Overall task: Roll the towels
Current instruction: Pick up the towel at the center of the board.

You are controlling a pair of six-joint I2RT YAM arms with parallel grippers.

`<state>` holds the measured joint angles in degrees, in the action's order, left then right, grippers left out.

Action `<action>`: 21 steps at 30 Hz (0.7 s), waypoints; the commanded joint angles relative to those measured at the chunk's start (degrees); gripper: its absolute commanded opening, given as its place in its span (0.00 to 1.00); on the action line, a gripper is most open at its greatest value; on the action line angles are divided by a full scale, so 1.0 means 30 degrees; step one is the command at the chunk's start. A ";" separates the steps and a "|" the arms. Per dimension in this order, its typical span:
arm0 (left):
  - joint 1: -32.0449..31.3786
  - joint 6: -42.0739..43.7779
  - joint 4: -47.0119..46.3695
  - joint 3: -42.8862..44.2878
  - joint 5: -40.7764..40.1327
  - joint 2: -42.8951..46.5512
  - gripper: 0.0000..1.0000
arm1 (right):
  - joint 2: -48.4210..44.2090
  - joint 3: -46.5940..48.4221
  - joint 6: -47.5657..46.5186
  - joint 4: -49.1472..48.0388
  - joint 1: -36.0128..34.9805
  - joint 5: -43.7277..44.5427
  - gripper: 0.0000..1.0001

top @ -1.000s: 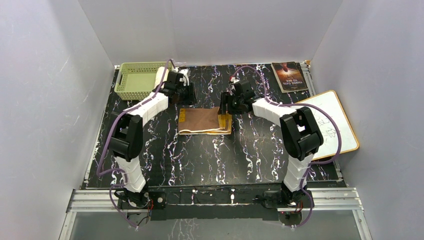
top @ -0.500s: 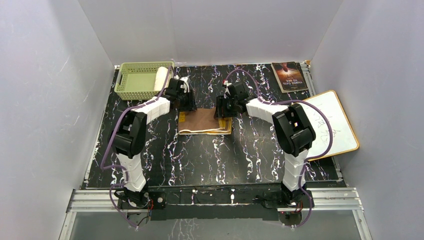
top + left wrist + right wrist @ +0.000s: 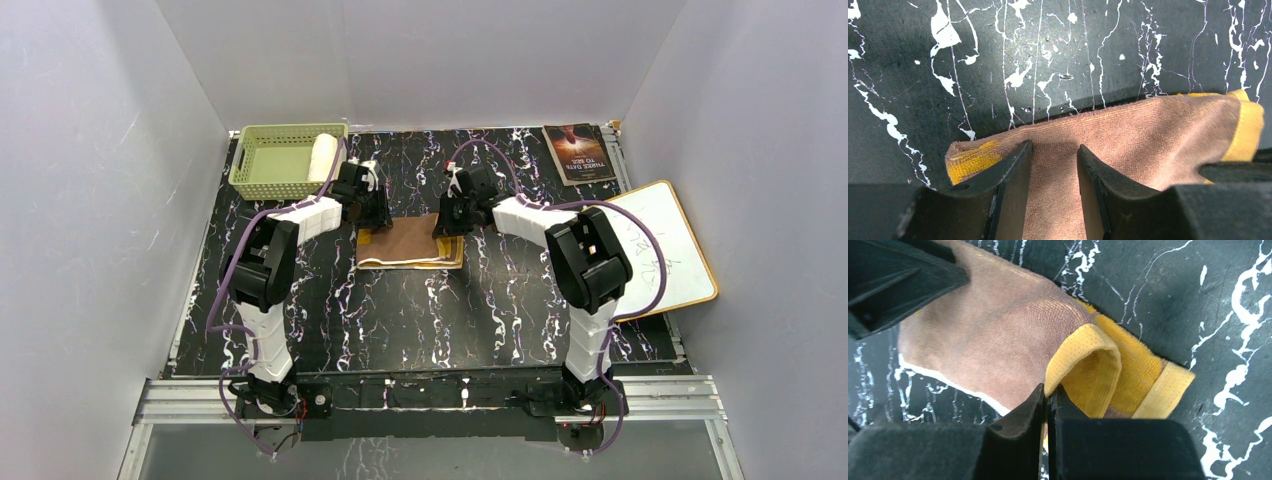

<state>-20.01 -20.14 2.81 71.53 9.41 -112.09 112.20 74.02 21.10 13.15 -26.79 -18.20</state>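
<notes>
Two towels are showing: the brown-and-yellow towel (image 3: 405, 245) is lying flat at centre, the right gripper (image 3: 1048, 390) pinching its folded yellow corner and the left gripper (image 3: 1054, 150) standing with jaws apart over its far edge. The cream towel (image 3: 322, 155) is sitting rolled in the basket (image 3: 285, 128), upper left. The book title, upper right, reads roughly "THREE DAYS TO SEE".

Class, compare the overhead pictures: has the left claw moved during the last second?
Yes. Judged against the green basket, the left claw has drawn away from it, toward the arm bases, down to the far edge of the brown-and-yellow towel.
</notes>
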 commanded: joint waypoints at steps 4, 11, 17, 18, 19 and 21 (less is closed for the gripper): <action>0.0165 0.0571 0.0415 0.0110 -0.0620 0.0407 0.37 | -0.3957 -0.1099 0.1771 -0.0694 0.0008 -0.0978 0.00; 0.0166 0.0917 0.0998 0.0835 -0.0211 0.0317 0.37 | -0.5392 -0.1102 0.3085 0.0452 0.0043 -0.0402 0.00; 0.0151 0.1030 0.1311 0.1119 0.0343 -0.0028 0.37 | -0.4813 -0.1501 0.2872 0.0283 0.0172 0.0563 0.00; 0.0150 0.1030 0.1333 0.1093 0.0397 -0.0064 0.37 | -0.4562 -0.1543 0.2759 0.0313 0.0272 0.0584 0.00; 0.0164 0.1045 0.1387 0.1068 0.0422 -0.0090 0.37 | -0.4358 -0.1559 0.2664 0.0394 0.0387 0.0553 0.00; 0.0150 0.1127 0.1503 0.1014 0.0412 -0.0077 0.37 | -0.4268 -0.1726 0.2447 0.0425 0.0541 0.0510 0.08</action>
<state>-19.97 -17.93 5.08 73.19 9.89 -112.18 98.56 69.47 29.17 15.42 -26.44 -18.00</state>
